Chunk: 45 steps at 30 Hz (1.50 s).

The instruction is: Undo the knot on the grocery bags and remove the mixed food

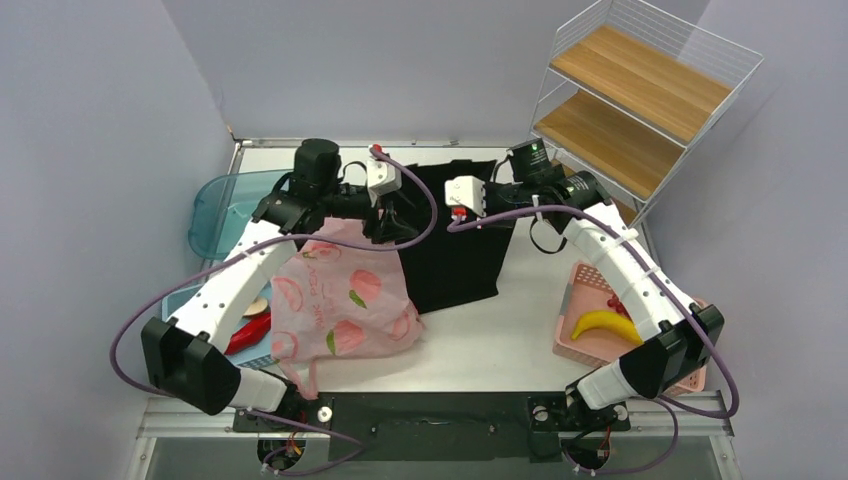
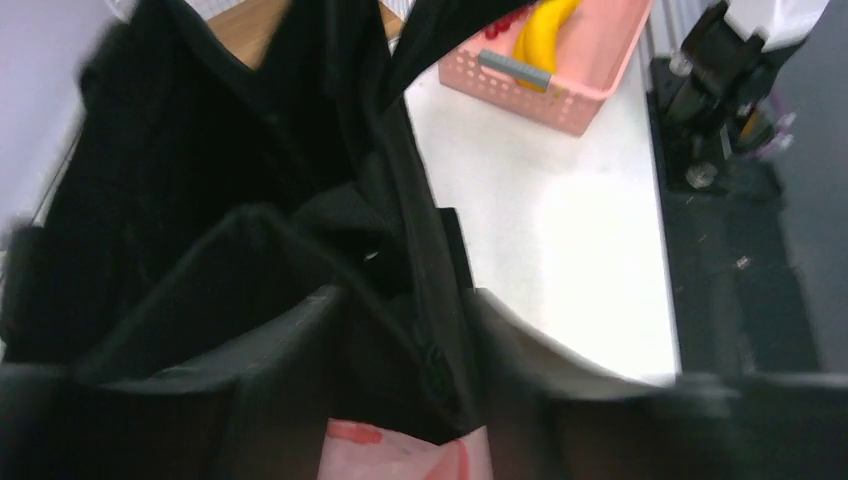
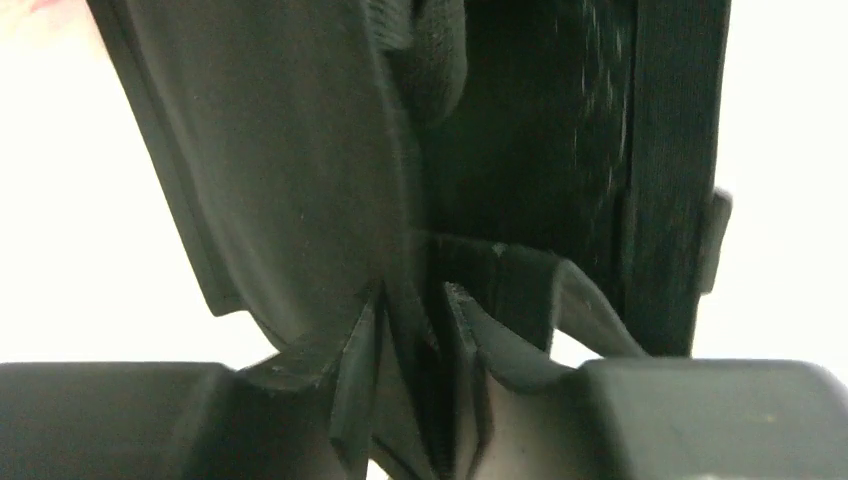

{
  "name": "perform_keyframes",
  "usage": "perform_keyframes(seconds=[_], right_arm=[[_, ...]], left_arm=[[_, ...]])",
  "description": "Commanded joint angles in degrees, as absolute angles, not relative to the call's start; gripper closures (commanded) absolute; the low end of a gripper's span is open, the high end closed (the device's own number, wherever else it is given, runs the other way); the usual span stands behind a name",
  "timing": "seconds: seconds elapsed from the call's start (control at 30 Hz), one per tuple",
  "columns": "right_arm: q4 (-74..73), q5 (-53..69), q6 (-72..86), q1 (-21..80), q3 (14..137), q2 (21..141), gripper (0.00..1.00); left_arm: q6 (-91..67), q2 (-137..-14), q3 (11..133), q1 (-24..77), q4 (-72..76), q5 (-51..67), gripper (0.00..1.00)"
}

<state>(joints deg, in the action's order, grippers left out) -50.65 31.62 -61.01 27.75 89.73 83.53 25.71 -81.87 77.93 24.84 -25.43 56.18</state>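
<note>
Between the pink bag point(image 1: 340, 300) and the basket point(image 1: 590, 285) lies the one wide bare stretch of table point(image 1: 490, 345). Walls hem the far and left edges, a blue bin point(image 1: 222, 205) fills the left side, and a wire shelf point(image 1: 640, 95) stands over the far right corner. Both arms reach over the tote point(image 1: 455, 255) at mid-table, crowding the room above it. The basket holds a banana point(image 1: 604, 325), and a chilli point(image 1: 250, 332) lies under the left arm. The left gripper point(image 2: 405, 435) is slightly parted, with tote cloth hanging in the gap and pink showing through; it has no clear grip. The right gripper point(image 3: 412, 400) is pinched nearly closed on a fold of tote. The pink bag lies flat, left of the tote and touching it. Its long axis runs far to near, and its twisted end point(image 1: 305, 378) points at the near edge by the left base.
</note>
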Motion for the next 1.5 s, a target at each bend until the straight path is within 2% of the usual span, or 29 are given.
perform_keyframes(seconds=[0.0, 0.07, 0.17, 0.27, 0.43, 0.53, 0.73, 0.8, 0.83, 0.87, 0.9, 0.93, 0.97, 1.13, 1.3, 1.47], right_arm=[[-60.76, 30.97, -63.39, 28.06, 92.29, 84.71, 0.92], [-61.57, 30.81, -62.22, 28.20, 91.62, 83.55, 1.00], [-60.70, 30.75, -59.38, 28.64, 88.55, 81.15, 1.00], [-59.03, 30.46, -57.56, 29.40, 86.15, 78.72, 1.00], [-58.38, 30.51, -54.46, 30.19, 84.82, 77.52, 1.00], [-58.10, 30.14, -53.43, 30.47, 84.81, 77.41, 1.00], [-55.47, 29.43, -48.40, 31.67, 84.24, 76.09, 1.00], [-54.63, 29.47, -47.05, 32.27, 83.86, 75.07, 1.00], [-54.13, 29.52, -46.68, 32.59, 83.64, 74.16, 1.00], [-53.78, 29.52, -45.88, 32.73, 82.98, 73.60, 1.00], [-53.26, 29.46, -45.49, 32.99, 82.62, 72.45, 1.00], [-52.84, 29.41, -44.66, 33.11, 81.81, 71.87, 1.00], [-52.70, 29.22, -44.35, 33.24, 81.33, 70.70, 1.00], [-52.30, 27.61, -44.44, 33.41, 75.35, 66.18, 1.00], [-52.20, 26.74, -46.07, 33.98, 70.90, 63.21, 1.00], [-52.18, 27.36, -45.83, 34.54, 69.66, 61.76, 1.00]], left_arm=[[19.56, -73.88, 78.43, 23.81, -23.18, 51.71, 0.34], [17.34, -71.29, 78.71, 21.06, -24.02, 46.76, 0.30], [18.05, -69.11, 79.38, 13.36, -31.61, 43.98, 0.29], [21.71, -69.16, 79.66, 4.52, -39.89, 48.82, 0.28], [35.79, -72.27, 81.92, 1.62, -60.75, 55.94, 0.27], [37.10, -70.96, 79.26, 1.64, -62.59, 59.36, 0.25], [25.19, -66.45, 67.38, 4.52, -51.47, 56.23, 0.24], [23.51, -65.33, 64.83, 5.92, -49.26, 53.38, 0.29], [22.87, -64.34, 63.87, 6.64, -48.27, 50.70, 0.43], [22.15, -63.81, 63.66, 6.84, -46.65, 49.52, 0.52], [21.84, -62.82, 64.15, 6.94, -45.83, 46.94, 0.73], [20.78, -62.39, 64.94, 6.85, -44.31, 45.44, 0.83], [19.75, -61.89, 67.65, 6.28, -43.47, 42.34, 0.98], [9.09, -63.21, 80.09, 0.66, -31.93, 36.21, 1.00], [2.39, -66.01, 83.24, 0.27, -14.14, 22.58, 1.00], [-1.89, -75.05, 86.93, 1.81, -3.34, 13.18, 1.00]])
